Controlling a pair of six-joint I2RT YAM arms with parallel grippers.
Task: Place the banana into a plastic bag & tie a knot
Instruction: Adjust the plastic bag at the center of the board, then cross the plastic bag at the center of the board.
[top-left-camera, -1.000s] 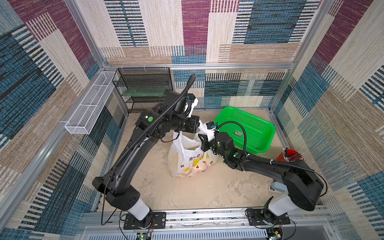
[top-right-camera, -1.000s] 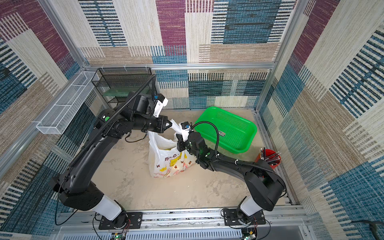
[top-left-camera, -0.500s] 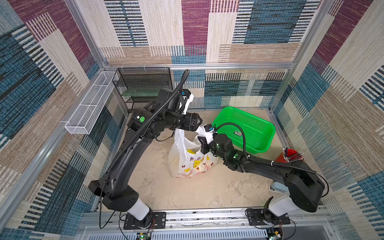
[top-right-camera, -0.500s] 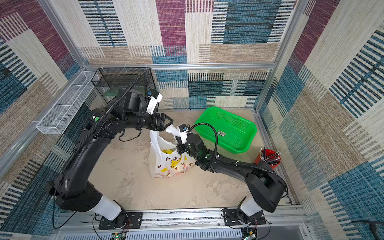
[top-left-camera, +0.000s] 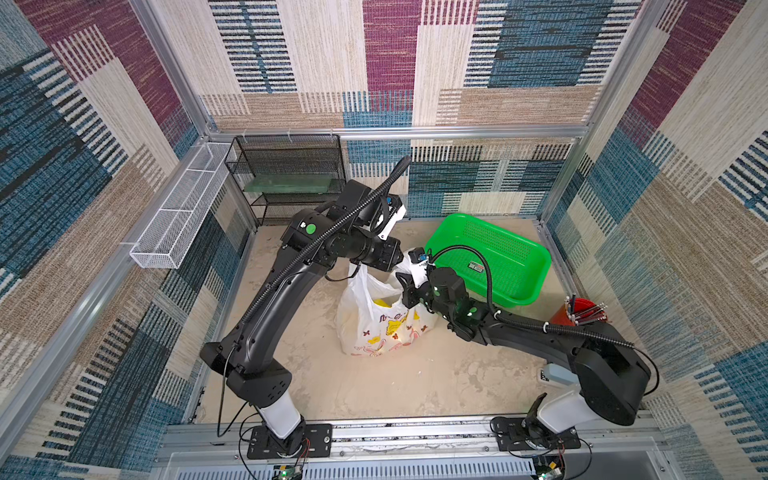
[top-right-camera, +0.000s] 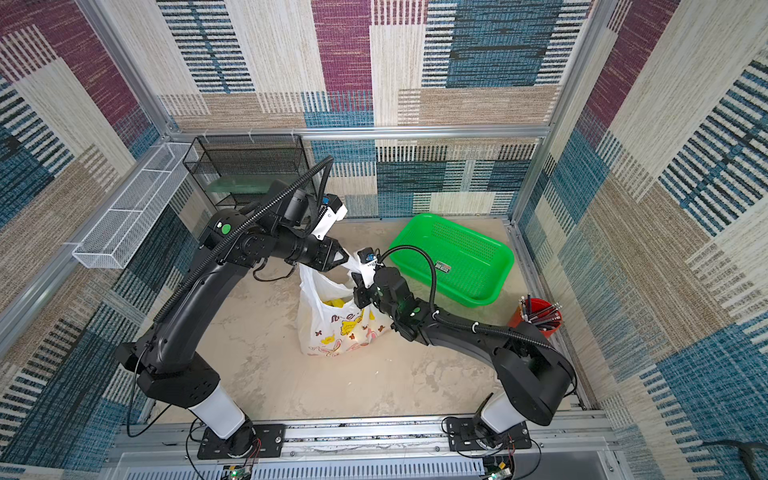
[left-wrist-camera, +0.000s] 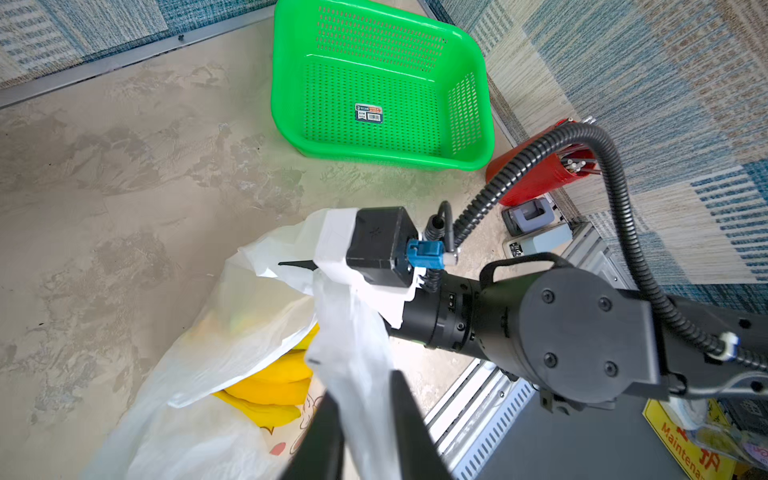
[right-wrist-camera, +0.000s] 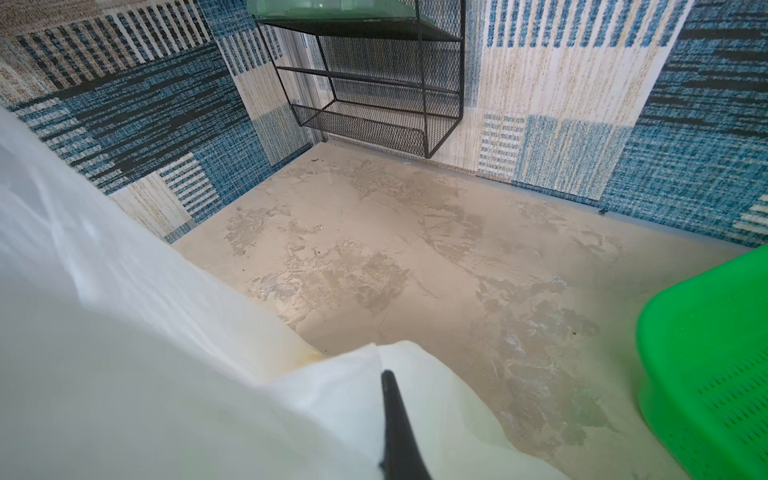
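At the middle of the tabletop (top-left-camera: 374, 386), the plastic bag (top-left-camera: 374, 324) stands with the banana (left-wrist-camera: 270, 386) inside, and the left gripper (left-wrist-camera: 363, 384), slightly open, now closes on one white handle strip (left-wrist-camera: 353, 332) while the right gripper (top-left-camera: 409, 291) stays clamped on the bag's opposite rim, so tying can begin.

Tabletop (top-left-camera: 374, 386) under plastic bag (top-left-camera: 374, 332), green basket (top-left-camera: 490, 253)

1. Robotics test cell: aluminium framing (top-left-camera: 374, 132) boxes in my bench (top-left-camera: 374, 386), its walls hung with patterned woven panels (top-left-camera: 519, 50).
2. My mounting plates (top-left-camera: 318, 438) bolt to a metal rail (top-left-camera: 395, 432) at the front.
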